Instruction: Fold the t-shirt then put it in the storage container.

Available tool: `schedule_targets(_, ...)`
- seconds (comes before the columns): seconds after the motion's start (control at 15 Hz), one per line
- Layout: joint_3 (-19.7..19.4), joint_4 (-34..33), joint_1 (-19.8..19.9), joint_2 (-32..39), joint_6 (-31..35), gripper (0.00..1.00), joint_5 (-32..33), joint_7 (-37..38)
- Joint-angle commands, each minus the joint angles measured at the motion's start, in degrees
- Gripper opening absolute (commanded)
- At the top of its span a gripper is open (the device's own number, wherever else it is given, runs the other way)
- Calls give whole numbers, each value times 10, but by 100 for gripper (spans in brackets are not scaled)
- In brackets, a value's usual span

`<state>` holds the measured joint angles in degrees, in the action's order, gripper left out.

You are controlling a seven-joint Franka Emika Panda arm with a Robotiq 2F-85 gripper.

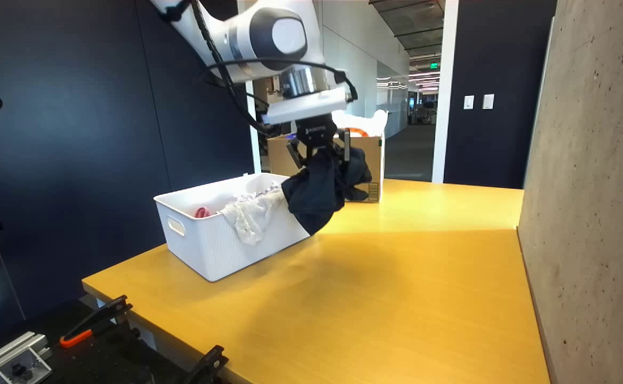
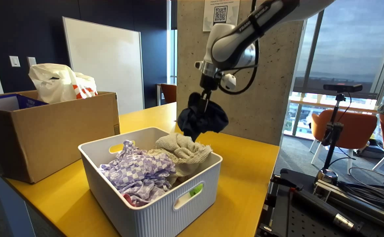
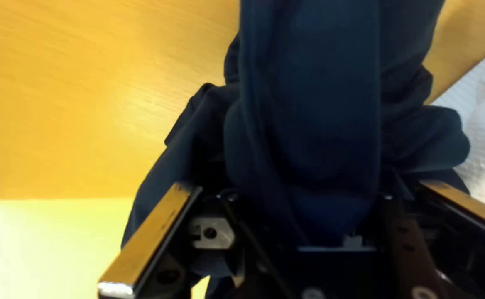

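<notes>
While dark cloth [image 1: 316, 189] hangs, bin [image 2: 165, 217] holds fabrics [image 2: 137, 168]; box [image 2: 70, 136] holds bag [image 2: 57, 85].

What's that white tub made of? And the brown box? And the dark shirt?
The white tub looks like matte plastic: stiff, evenly ribbed sides. The brown box is probably cardboard: flat, dull sides with thin top edges. The dark shirt seems like soft, dull fabric, drooping in folds; whether it's cotton, I can't tell.
</notes>
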<state>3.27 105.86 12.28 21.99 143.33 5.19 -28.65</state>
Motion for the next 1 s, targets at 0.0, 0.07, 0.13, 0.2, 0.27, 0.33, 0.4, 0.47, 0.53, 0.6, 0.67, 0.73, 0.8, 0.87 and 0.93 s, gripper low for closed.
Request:
schedule_targets(0.0,-5,21,-43,-95,-32,7,13,27)
schedule_targets(0.07,1,6,-57,-104,-51,7,14,23)
schedule_targets(0.13,7,-13,-74,-110,-74,7,18,20)
schedule_targets(0.2,17,-33,-89,-105,-98,7,11,3)
schedule_targets(0.27,24,-52,-104,-96,-115,7,10,-4)
schedule_targets(0.33,32,-64,-118,-85,-132,7,7,-15)
schedule_targets(0.4,39,-72,-131,-74,-145,7,6,-24)
schedule_targets(0.47,43,-77,-139,-63,-151,7,6,-32)
schedule_targets(0.53,50,-76,-143,-51,-156,7,-7,-52)
schedule_targets(0.6,52,-78,-145,-33,-155,7,-7,-61)
schedule_targets(0.67,53,-82,-141,-7,-152,7,-13,-82)
schedule_targets(0.73,52,-89,-138,19,-150,7,-11,-94)
schedule_targets(0.8,53,-103,-134,57,-152,7,-11,-114)
schedule_targets(0.87,52,-120,-132,91,-159,7,-4,-125)
schedule_targets(0.93,52,-140,-131,126,-165,7,1,-141)
